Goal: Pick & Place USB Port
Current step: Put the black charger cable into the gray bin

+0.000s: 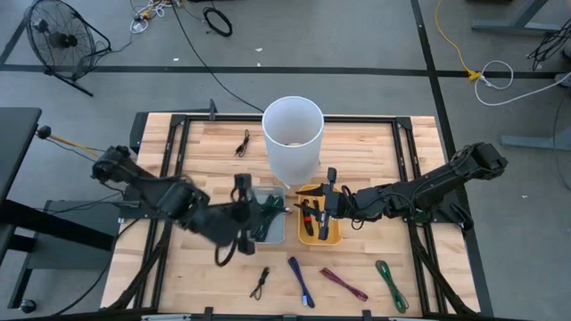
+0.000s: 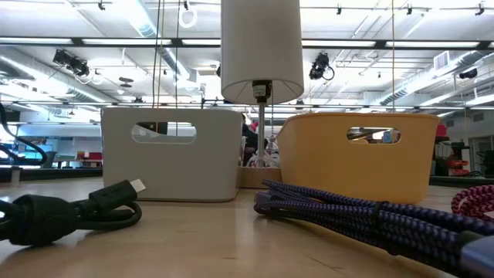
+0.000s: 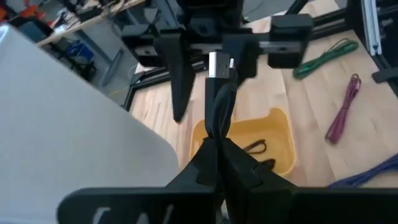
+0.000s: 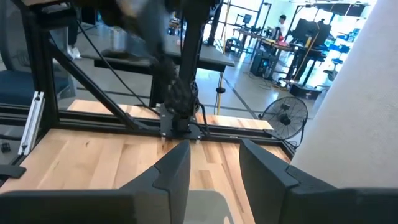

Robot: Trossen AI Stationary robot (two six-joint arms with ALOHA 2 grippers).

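Two dark robot arms reach toward the middle of a wooden table (image 1: 375,152), seen from above. On the left side, the left arm stretches inward, and the left gripper (image 1: 253,214) is held high over a grey bin (image 1: 277,227). Its fingers (image 3: 239,168) are pressed together, clamped on a black USB cable (image 3: 217,112); in the left wrist view the cable stands up from between the fingers, with its silver plug at the tip. A dark green cable (image 1: 270,207) lies in the grey bin, below the gripper.

At the centre, a lamp with a white cylindrical shade (image 1: 292,135) stands behind the bins. An orange bin (image 1: 306,234) sits just to the right of the grey bin, with small dark cables lying inside.

Farther right, the right gripper (image 1: 326,198) hangs over the orange bin. Its fingers (image 4: 264,165) stand apart with nothing between them.

Along the near edge of the table, loose cables lie from left to right: a small black cable (image 1: 260,283), a blue braided cable (image 1: 301,280), a magenta cable (image 1: 343,283) and a green cable (image 1: 390,283). Another small black cable (image 1: 243,144) lies on the far side, left of the lamp.

The table-level view shows the grey bin on the left, the orange bin on the right, a black cable with a silver plug in front on the left, and the blue braided cable in front on the right.
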